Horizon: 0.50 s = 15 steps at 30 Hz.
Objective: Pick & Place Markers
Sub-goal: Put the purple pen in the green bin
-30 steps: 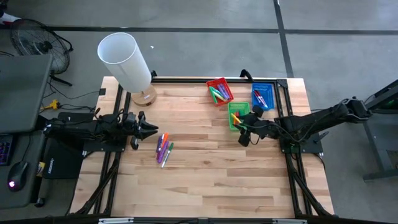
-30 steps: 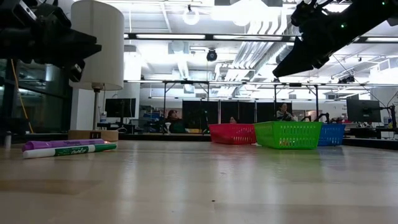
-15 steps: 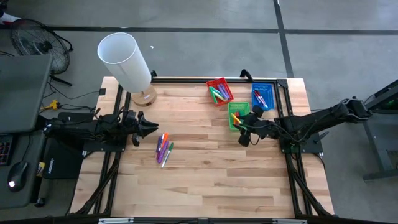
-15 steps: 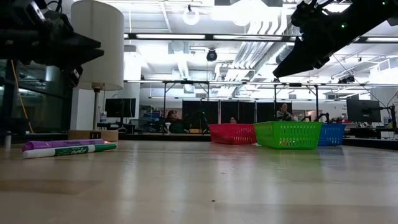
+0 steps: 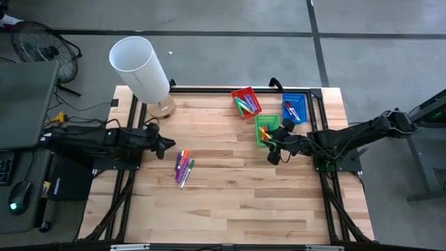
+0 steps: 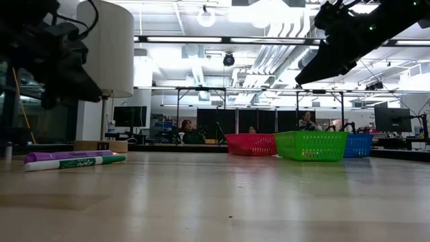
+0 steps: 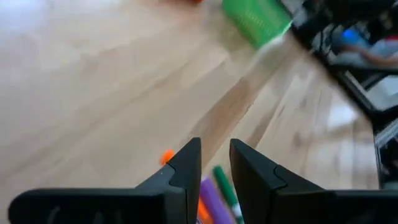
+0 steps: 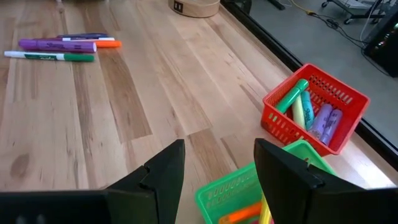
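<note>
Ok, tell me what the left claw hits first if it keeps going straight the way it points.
Most likely the loose markers on the table: the left claw, jaws slightly apart, points toward them from beside the lamp base. Its height above the wood is unclear, so it might pass over them.

Left wrist view blurred; markers point(image 7: 217, 196) half hidden behind own fingers point(image 7: 186, 168), cut off by frame edge, count unclear. Green tray point(image 7: 256, 20) cut by edge there. Low view: left gripper point(image 6: 57, 64) only dark blur, partly out of frame. Blue tray point(image 5: 294, 108) contents too small to tell from above. Right wrist view: green tray contents mostly hidden behind fingers point(image 8: 165, 174).
</note>
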{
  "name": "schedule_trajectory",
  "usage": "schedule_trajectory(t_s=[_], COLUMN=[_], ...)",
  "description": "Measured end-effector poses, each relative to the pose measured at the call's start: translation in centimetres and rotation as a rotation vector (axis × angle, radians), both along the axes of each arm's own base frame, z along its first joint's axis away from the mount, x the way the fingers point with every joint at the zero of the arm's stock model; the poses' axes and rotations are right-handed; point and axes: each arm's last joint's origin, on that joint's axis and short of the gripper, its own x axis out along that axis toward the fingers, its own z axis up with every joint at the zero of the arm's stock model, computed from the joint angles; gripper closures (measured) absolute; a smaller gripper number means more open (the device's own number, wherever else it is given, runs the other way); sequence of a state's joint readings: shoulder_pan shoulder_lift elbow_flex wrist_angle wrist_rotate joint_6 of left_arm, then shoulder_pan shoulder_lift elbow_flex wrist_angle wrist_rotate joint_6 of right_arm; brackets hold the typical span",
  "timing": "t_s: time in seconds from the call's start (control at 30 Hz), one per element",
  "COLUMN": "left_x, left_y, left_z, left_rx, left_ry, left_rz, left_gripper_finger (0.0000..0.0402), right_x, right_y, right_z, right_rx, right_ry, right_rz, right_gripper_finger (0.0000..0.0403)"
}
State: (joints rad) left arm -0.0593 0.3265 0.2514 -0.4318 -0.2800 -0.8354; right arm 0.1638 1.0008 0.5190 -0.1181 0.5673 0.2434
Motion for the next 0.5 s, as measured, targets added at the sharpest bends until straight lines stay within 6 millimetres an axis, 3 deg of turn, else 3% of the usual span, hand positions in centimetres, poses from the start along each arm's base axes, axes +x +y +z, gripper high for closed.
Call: schedule_trajectory(t_s=[0.27,0.5], left_x=[2.1,4.4], left_y=[-0.3,-0.6], left_z=[0.6,0.6], left_rx=[-0.017,-0.009], left_ry=[0.304,0.439], left_rz=[-0.065,-0.149], left_gripper_finger=[0.0318,0.0296], right_x=[0.0,0.0], right_y=[0.1,0.1], right_z=[0.0,0.0], right_rx=[0.021,0.028], right_ry=[-0.001,-0.004], right_rz=[0.016,0.012], right_gripper_finger=[0.0221,0.0221])
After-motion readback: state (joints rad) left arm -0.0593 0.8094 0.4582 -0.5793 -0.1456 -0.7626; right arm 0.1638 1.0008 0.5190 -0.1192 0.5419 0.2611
